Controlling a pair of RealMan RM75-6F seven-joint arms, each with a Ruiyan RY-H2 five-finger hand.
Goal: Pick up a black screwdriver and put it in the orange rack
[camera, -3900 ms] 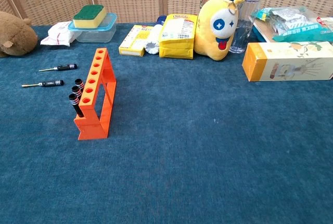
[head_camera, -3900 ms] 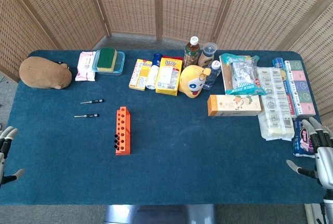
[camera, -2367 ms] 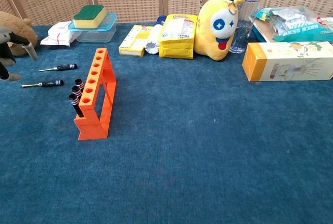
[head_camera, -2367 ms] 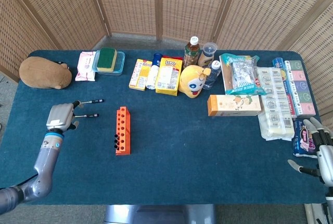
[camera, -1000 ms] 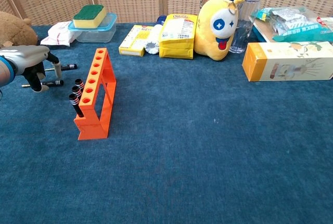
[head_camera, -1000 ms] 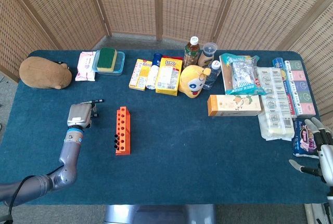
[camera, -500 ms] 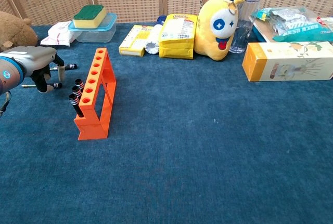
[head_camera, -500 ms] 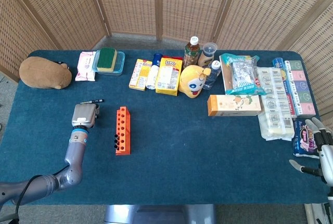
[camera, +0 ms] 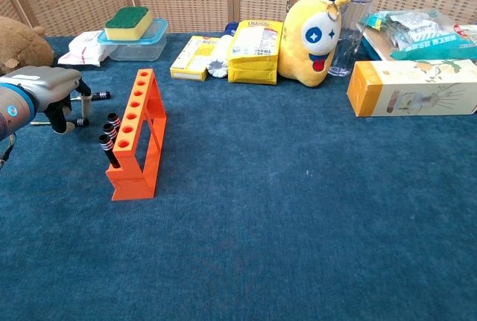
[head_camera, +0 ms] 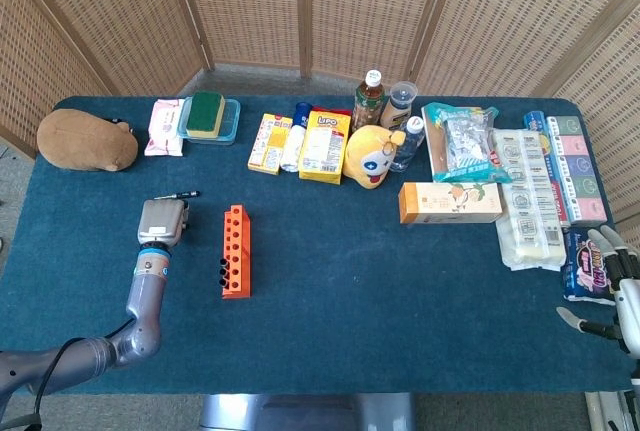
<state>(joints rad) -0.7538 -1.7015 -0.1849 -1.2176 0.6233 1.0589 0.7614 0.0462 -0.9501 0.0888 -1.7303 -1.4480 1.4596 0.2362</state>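
The left hand (camera: 46, 89) is lowered over a black screwdriver (camera: 74, 122) beside the orange rack (camera: 136, 136); whether it is gripped cannot be told. The right hand (head_camera: 618, 286) is kept open at the table (head_camera: 380, 291) edge

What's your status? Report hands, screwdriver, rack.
Left hand down over near screwdriver, grip unconfirmed. Right hand open at table edge. Orange rack unobstructed, front slots filled.
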